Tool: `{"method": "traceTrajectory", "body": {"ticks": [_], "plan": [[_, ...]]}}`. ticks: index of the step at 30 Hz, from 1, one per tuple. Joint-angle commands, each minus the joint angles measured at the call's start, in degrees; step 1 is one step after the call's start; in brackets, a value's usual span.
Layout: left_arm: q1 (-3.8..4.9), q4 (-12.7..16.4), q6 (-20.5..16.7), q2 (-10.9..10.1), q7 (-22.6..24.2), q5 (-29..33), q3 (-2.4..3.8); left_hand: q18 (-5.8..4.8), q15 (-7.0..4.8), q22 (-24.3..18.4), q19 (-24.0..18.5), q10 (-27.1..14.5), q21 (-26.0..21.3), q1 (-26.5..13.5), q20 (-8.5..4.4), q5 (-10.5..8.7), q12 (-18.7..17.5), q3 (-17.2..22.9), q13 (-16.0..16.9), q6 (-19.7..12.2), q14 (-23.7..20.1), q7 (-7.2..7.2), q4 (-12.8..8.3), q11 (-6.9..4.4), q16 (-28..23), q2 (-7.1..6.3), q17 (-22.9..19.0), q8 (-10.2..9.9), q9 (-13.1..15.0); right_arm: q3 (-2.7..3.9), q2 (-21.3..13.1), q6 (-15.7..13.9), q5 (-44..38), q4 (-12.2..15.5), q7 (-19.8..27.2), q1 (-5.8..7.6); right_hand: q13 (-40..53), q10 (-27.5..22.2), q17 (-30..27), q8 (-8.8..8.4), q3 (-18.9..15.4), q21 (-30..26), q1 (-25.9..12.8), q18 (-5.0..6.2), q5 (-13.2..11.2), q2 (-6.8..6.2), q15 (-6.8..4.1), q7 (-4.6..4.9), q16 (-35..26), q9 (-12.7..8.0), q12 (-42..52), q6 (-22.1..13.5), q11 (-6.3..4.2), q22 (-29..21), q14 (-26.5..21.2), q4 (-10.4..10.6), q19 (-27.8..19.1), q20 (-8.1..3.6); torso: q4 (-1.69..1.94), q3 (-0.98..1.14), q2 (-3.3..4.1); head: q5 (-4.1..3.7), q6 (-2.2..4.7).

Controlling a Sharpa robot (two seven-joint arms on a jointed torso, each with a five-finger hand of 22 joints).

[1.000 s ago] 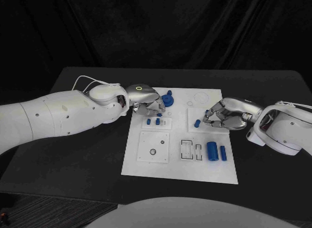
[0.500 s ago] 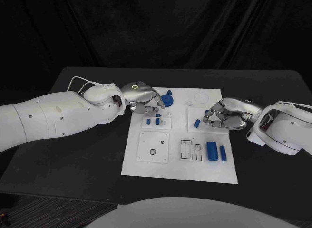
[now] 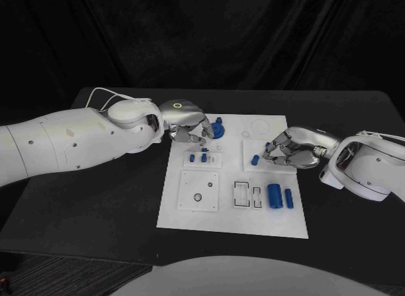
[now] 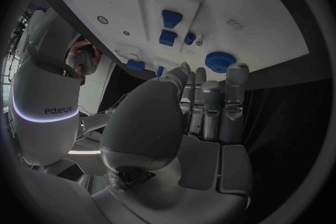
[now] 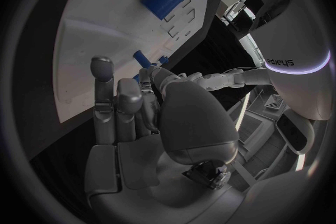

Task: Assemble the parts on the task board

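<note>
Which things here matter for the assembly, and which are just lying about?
Job:
task board
blue gear
small blue pieces
large blue cylinder
slim blue cylinder
blue peg by the right hand
left hand

Lying about:
black table only

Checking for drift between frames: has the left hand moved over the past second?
Yes. The left hand has drawn back from the small blue pieces toward the task board's far edge.

I see the white task board point(image 3: 231, 209) flat mid-table. A blue gear point(image 3: 218, 129) sits near the middle of its far edge, 2 small blue pegs point(image 3: 200, 158) nearer, a blue peg point(image 3: 255, 161) mid-board, 2 blue cylinders point(image 3: 281, 196) lying right.
</note>
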Motion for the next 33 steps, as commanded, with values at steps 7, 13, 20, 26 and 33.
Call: {"method": "traceTrajectory", "body": {"ticks": [7,13,20,26,33], "plan": [[1.33,-0.2,10.7,2.0,-4.1,0.0,0.05,-0.66,0.48,6.6,5.5,-5.1,10.8,-0.7,0.21,0.09,19.4,-2.1,17.9,1.4,10.1,0.5,-0.6,0.27,9.4,-0.81,18.7,-0.5,0.1,0.02,0.0,-0.2,0.0,0.1,-1.1,-0.12,0.0,-0.2,-0.1,0.07,0.1,-0.2,-0.2,1.05,-0.2,0.5,-0.07,-0.02,-0.3,0.1,-0.1,-0.2,0.09,3.4,0.1,0.4,0.3,0.21,-0.1,0.02,-0.03,-0.23,-0.01],[1.51,-0.2,11.7,2.8,-6.2,0.0,0.05,-0.94,0.84,7.0,6.2,-5.7,13.3,-0.8,0.29,-0.29,24.0,-2.7,22.6,0.6,11.9,0.99,-0.7,0.73,11.0,-1.72,22.5,-1.1,0.0,0.03,0.2,-0.2,0.0,-0.1,-1.0,-0.12,0.0,-0.2,-0.1,0.09,0.1,-0.3,-0.2,1.06,-0.2,0.5,-0.06,-0.02,-0.3,0.1,-0.1,-0.1,0.1,3.3,0.1,0.4,0.3,0.21,-0.2,0.02,0.02,-0.13,-0.01],[1.56,-0.3,13.2,3.4,-8.4,-0.1,0.05,-1.9,1.47,8.3,8.7,5.9,20.4,-1.0,0.32,1.4,38.7,-3.1,36.8,1.4,19.8,1.63,-1.3,1.33,15.2,-1.7,34.3,-0.8,0.7,0.02,0.4,-0.1,0.0,-0.3,-0.9,-0.13,-0.1,-0.3,0.0,0.1,0.1,-0.3,-0.2,1.07,-0.2,0.5,-0.06,-0.02,-0.3,0.1,-0.1,-0.1,0.1,3.3,0.1,0.4,0.3,0.21,-0.19,-0.03,0.11,-0.12,-0.01],[1.56,-0.6,14.8,3.9,-9.1,-0.1,0.05,-2.21,1.79,8.7,9.2,15.1,23.2,-0.6,0.41,3.3,47.5,-2.7,45.2,1.8,22.7,2.14,-2.3,1.72,16.4,-1.53,38.2,-1.0,0.9,0.02,0.5,0.0,0.3,-0.4,-0.8,-0.14,-0.1,-0.3,0.0,0.1,0.1,-0.3,-0.2,1.07,-0.2,0.5,-0.06,-0.02,-0.3,0.1,-0.1,-0.1,0.1,3.3,0.1,0.4,0.3,0.21,-0.09,0.01,0.06,-0.3,-0.01],[1.55,-1.2,16.6,4.3,-9.5,-0.1,0.05,-2.18,1.87,8.7,8.9,14.2,23.4,-0.1,0.44,4.23,47.3,-2.2,45.1,1.8,22.6,2.21,-2.8,1.79,16.3,-1.5,38.1,-1.1,0.8,0.02,0.5,0.0,0.5,-0.5,-0.7,-0.14,-0.1,-0.3,-0.1,0.12,0.1,-0.4,-0.2,1.07,-0.2,0.45,-0.06,-0.03,-0.3,0.1,-0.1,-0.1,0.1,3.3,0.1,0.4,0.3,0.22,-0.06,-0.05,0.03,-0.3,-0.01]]}}
